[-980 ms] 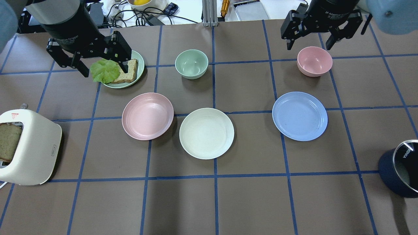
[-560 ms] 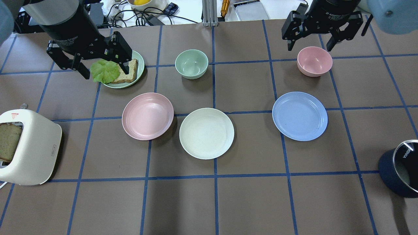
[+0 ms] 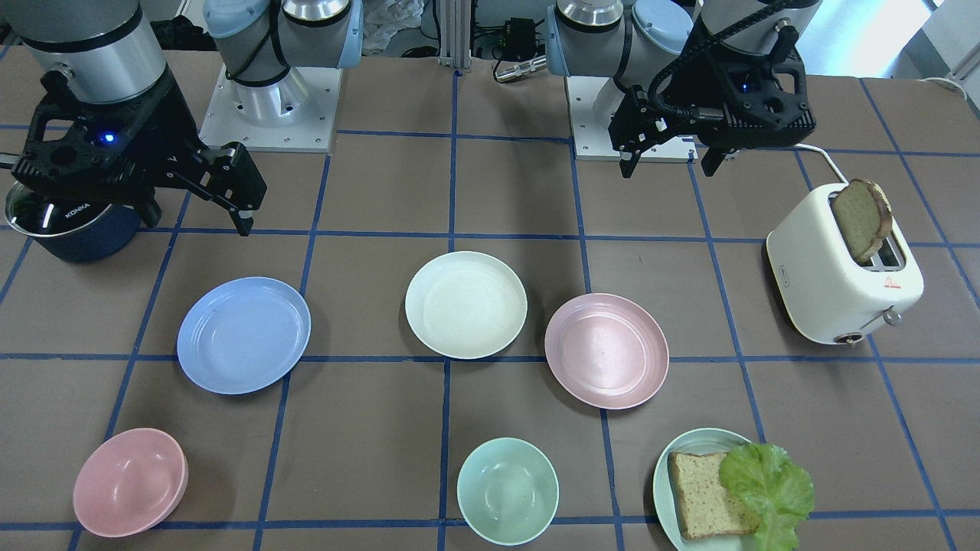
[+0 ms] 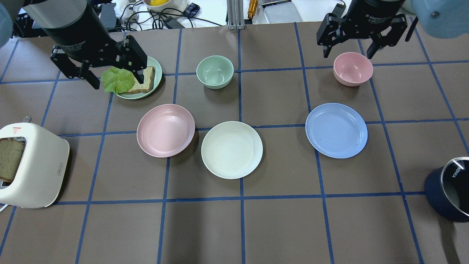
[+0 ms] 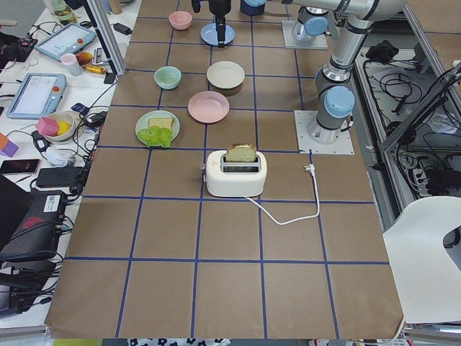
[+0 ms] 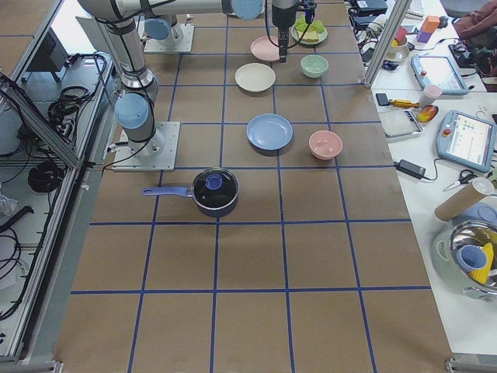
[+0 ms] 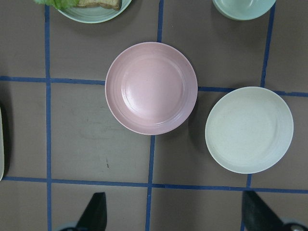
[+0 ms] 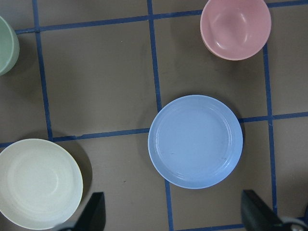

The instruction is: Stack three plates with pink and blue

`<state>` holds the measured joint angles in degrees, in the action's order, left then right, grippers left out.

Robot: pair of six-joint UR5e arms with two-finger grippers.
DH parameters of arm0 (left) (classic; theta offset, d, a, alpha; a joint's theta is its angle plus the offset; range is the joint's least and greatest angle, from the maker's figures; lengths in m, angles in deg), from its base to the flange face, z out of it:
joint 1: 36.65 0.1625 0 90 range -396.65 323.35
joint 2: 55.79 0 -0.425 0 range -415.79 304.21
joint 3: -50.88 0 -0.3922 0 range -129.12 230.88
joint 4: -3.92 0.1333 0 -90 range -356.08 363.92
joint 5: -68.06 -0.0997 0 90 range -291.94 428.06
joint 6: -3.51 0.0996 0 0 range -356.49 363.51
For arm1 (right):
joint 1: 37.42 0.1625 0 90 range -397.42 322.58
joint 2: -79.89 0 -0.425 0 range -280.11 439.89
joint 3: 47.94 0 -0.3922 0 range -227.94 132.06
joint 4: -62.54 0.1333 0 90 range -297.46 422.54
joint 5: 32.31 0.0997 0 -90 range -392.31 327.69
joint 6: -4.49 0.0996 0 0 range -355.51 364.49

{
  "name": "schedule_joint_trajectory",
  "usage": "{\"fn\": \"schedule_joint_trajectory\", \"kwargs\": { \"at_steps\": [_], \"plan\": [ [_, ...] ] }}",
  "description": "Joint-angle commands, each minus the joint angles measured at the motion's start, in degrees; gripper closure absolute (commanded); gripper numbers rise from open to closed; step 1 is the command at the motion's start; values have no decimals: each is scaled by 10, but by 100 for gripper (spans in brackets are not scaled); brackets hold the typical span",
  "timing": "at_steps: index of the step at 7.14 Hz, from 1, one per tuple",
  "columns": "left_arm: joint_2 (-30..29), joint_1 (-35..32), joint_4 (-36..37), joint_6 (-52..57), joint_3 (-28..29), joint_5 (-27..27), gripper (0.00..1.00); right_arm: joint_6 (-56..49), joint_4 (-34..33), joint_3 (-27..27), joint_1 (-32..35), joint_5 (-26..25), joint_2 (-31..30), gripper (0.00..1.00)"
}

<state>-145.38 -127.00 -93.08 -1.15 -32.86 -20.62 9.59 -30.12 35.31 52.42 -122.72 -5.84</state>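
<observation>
Toaster point(image 4: 34, 168) with bread slice seen at far left of table point(image 4: 278, 220). Left gripper point(image 4: 118, 84) held raised above table, fingers spread wide, nothing gripped. In overhead view, green plate point(image 4: 158, 73) of bread and lettuce partly covered by it. Pink plate point(image 4: 165, 130) laid flat left of centre, cream plate point(image 4: 231, 149) just beside it, unstacked. Mint bowl point(image 4: 214, 71) set behind the 2. Blue plate point(image 4: 336, 130) laid well apart to right. Right gripper point(image 4: 347, 56) held raised near pink bowl point(image 4: 353, 68), fingers spread wide, nothing gripped. Dark pot point(image 4: 445, 194) seen at right edge.
</observation>
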Motion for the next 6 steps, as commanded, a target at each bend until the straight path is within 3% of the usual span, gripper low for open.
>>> {"fn": "schedule_joint_trajectory", "kwargs": {
  "at_steps": [1,6],
  "plan": [
    [0,-1,0,0,-1,-1,0,2,2,2,-1,0,0,0],
    [-4,-3,0,0,-4,-1,0,0,-3,14,-3,0,-1,0]
  ]
}}
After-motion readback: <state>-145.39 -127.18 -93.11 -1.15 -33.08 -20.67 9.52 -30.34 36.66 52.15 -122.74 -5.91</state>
